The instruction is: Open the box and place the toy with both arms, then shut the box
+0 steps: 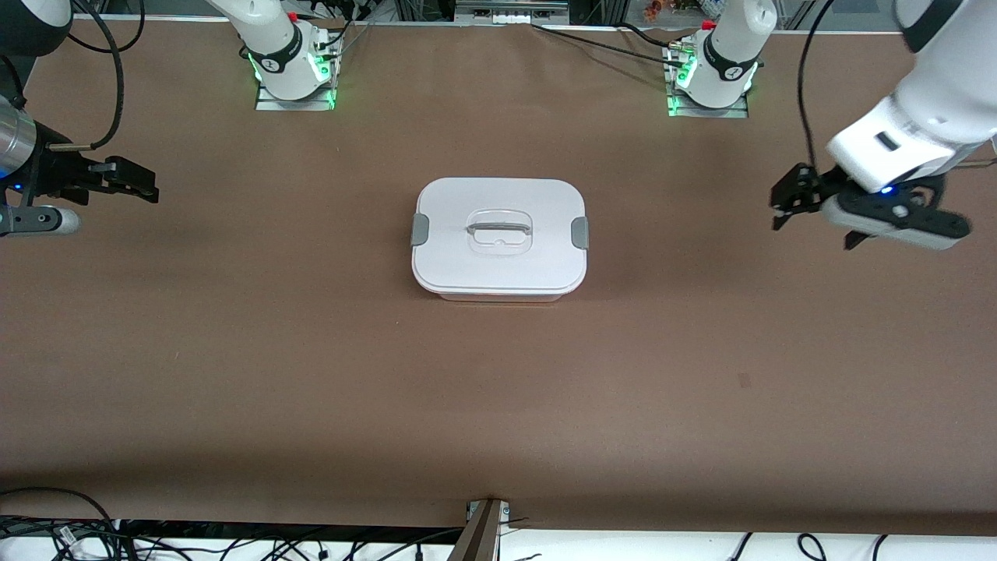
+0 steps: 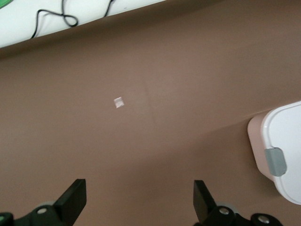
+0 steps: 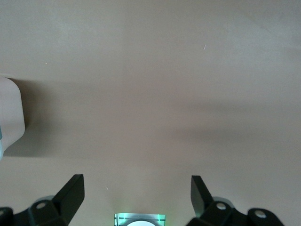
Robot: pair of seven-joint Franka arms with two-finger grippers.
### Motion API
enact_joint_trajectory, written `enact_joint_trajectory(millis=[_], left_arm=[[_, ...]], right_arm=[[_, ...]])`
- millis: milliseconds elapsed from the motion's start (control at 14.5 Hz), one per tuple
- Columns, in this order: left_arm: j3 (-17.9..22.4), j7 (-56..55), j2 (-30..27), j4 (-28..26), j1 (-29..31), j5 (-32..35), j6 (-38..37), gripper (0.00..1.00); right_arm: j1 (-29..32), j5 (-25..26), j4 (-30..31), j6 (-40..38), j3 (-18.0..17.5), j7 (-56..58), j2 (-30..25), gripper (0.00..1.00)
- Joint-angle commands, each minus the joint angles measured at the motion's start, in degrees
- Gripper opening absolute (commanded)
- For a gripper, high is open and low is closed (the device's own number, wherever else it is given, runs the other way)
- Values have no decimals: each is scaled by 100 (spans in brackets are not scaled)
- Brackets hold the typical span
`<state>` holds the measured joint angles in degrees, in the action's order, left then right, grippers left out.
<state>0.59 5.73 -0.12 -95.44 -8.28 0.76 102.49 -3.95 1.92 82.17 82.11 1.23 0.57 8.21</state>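
The white box point(image 1: 498, 238) stands in the middle of the brown table with its flat lid on. Its clear handle point(image 1: 498, 228) is in the lid's centre and a grey clip sits at each end point(image 1: 420, 229) point(image 1: 579, 233). The pink toy is out of view. My left gripper point(image 1: 781, 206) is open and empty, up in the air over the table toward the left arm's end. In the left wrist view point(image 2: 138, 197) it shows the box's end point(image 2: 288, 141) and one clip point(image 2: 276, 161). My right gripper point(image 1: 144, 183) is open and empty over the right arm's end. The right wrist view point(image 3: 137, 193) shows a box corner point(image 3: 9, 113).
The two arm bases point(image 1: 292, 66) point(image 1: 713, 74) glow green at the table edge farthest from the front camera. A metal bracket point(image 1: 487, 522) and cables point(image 1: 70, 534) lie at the nearest edge. A small pale speck point(image 2: 118, 102) lies on the table.
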Motion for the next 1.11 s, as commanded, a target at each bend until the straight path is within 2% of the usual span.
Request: enact_joint_trajectory(millis=[0, 207, 415, 553, 691, 1037], left_arm=[[-41, -81, -401, -546, 143, 65, 228, 100], [98, -133, -287, -398, 143, 48, 193, 100], [143, -160, -6, 155, 134, 56, -342, 100], [117, -177, -5, 244, 160, 109, -352, 100], [-23, -160, 12, 263, 493, 57, -361, 100], [-173, -169, 21, 254, 556, 39, -370, 100]], right_arm=[[43, -104, -8, 16, 0, 14, -21, 100], [43, -113, -8, 16, 0, -4, -21, 100], [61, -122, -8, 16, 18, -13, -13, 100], [61, -122, -8, 16, 27, -22, -13, 100], [61, -192, -17, 16, 35, -22, -21, 100], [131, -307, -43, 16, 53, -22, -13, 100]])
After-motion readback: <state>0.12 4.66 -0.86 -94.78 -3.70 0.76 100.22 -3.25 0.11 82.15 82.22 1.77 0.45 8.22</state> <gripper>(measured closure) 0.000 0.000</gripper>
